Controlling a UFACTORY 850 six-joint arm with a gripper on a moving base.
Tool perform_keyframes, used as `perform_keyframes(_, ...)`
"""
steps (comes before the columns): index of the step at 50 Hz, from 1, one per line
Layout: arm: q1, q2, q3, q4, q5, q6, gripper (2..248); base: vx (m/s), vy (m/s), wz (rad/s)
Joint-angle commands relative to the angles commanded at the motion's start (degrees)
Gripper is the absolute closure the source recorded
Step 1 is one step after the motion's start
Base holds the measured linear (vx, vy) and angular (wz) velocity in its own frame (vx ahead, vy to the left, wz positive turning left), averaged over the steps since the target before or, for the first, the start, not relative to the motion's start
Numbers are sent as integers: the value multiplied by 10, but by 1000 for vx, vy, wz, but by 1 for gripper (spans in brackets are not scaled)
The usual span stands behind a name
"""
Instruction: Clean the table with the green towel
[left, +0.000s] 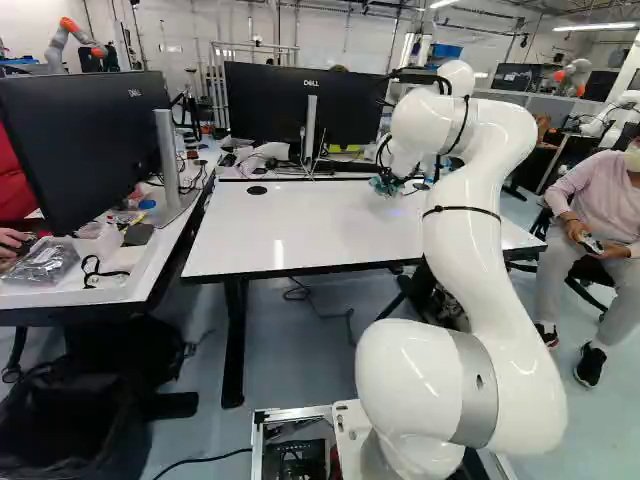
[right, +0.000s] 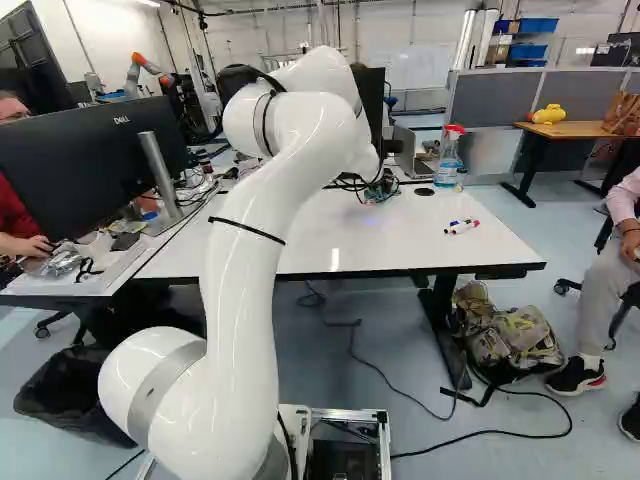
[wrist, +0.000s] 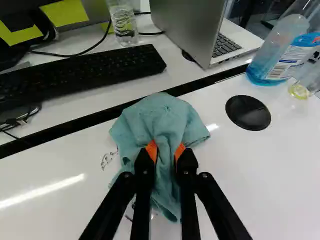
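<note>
A soft green cloth towel (wrist: 160, 120) is clamped between the orange pads (wrist: 151, 150) of the black two-fingered gripper (right: 379, 190), and is held bunched against the white, black-edged tabletop (wrist: 65, 180). Its long axis is aligned with the fingers, crosswise to the black far edge: the broad, rumpled end is pointed ahead, over that edge, and the narrower tail is trailed back beneath the gripper (wrist: 165, 165). Dark handwritten marks (wrist: 108, 159) are seen just beside the towel in the wrist view; they cannot be made out in the base views.

Behind the edge, a black keyboard (wrist: 80, 70) and an opened grey laptop (wrist: 192, 27) are shown. A clear spray bottle of blue liquid (wrist: 280, 52) is seen near a flat black disc (wrist: 248, 112); its red nozzle is shown only in the right base view. There, red-and-blue-capped markers (right: 461, 227) are also revealed on the tabletop, while a second black disc (left: 257, 190) is shown only in the left base view.
</note>
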Motion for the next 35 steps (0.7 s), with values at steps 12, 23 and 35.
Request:
perform_keyframes(12,11,-24,-36,0,0,0,192,0,0,0)
perform_keyframes(23,24,-25,-37,0,0,0,192,0,0,0)
perform_keyframes(35,37,-8,-11,0,0,0,192,0,0,0)
